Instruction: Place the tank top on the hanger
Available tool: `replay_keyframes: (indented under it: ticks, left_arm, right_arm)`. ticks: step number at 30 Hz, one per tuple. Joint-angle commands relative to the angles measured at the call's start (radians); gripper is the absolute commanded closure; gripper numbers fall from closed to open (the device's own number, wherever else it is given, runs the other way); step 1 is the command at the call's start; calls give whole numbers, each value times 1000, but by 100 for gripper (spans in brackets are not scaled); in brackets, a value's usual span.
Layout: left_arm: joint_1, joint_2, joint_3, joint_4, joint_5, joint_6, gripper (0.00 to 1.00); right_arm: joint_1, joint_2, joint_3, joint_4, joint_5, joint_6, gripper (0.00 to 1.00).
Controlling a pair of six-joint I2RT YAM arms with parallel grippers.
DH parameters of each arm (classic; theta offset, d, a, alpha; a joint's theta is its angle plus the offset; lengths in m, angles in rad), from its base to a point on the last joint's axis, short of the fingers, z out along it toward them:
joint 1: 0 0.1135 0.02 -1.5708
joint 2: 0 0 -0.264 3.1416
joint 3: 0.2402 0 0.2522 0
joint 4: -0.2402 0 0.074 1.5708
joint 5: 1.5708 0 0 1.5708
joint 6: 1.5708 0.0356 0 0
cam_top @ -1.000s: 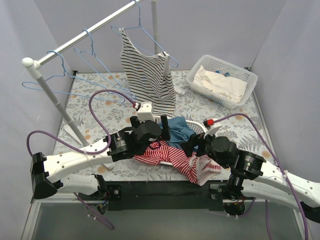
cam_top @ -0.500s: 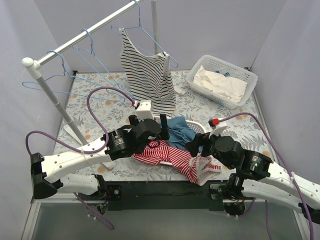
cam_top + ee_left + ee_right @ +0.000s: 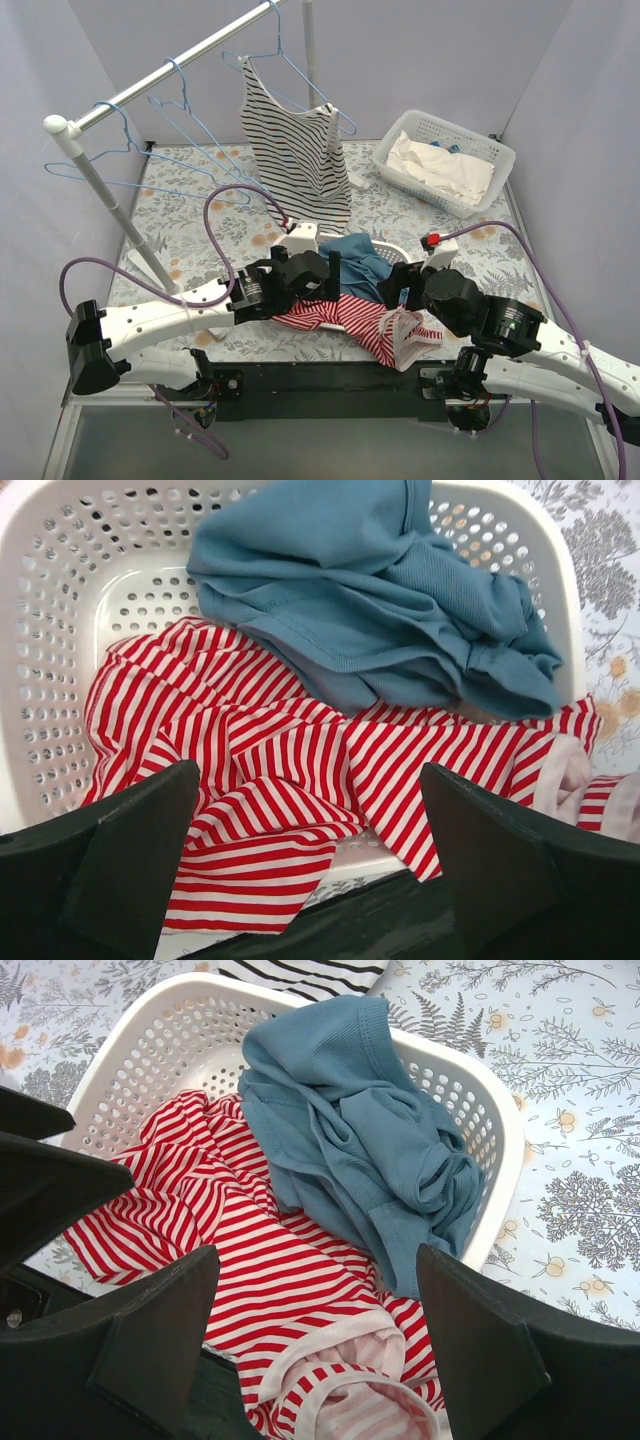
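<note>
The tank top (image 3: pixel 345 315) lay crumpled in the small white basket (image 3: pixel 402 256) at the near edge of the table, its red-and-white stripes spilling over the basket's near rim onto the black strip in front of it, with the pale-trimmed end bunched toward the right arm. A blue-teal garment (image 3: pixel 360 255) sat heaped in the far half of the same basket, overlapping the top's far edge. The left gripper (image 3: pixel 325 278) hung over the left part of the basket, jaws spread wide and gripping nothing. In its wrist view the gripper (image 3: pixel 308 780) framed a raised striped fold of the top (image 3: pixel 270 765), which lay in the gap between the 2 dark fingers (image 3: pixel 120 860), with the blue-teal garment (image 3: pixel 380 600) beyond. The right gripper (image 3: pixel 395 292) hovered over the basket's right part, jaws likewise parted and empty. Seen from that wrist, the gripper (image 3: pixel 315 1260) pointed at the top (image 3: pixel 250 1250), the stripes filling the space between its fingers (image 3: pixel 490 1350). Whether any finger touched the cloth could not be told. Well apart, a bare light-blue hanger (image 3: pixel 140 186) hung on the rail (image 3: pixel 160 75) at far left.
</note>
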Motion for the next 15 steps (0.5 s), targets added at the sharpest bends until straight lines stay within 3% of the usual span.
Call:
replay_keyframes:
  ticks: [1, 6, 11, 15]
  left_arm:
    - [0, 28, -16, 37, 58, 42, 8]
    - [0, 79, -22, 103, 140, 100, 16]
    - [0, 165, -27, 180, 274, 108, 36]
    - [0, 252, 6, 178, 297, 82, 42]
  right_arm:
    - [1, 7, 0, 1, 1, 16, 12]
    - [0, 1, -20, 1, 4, 22, 12]
    - [0, -17, -20, 2, 21, 23, 12]
    - [0, -7, -13, 1, 21, 19, 12]
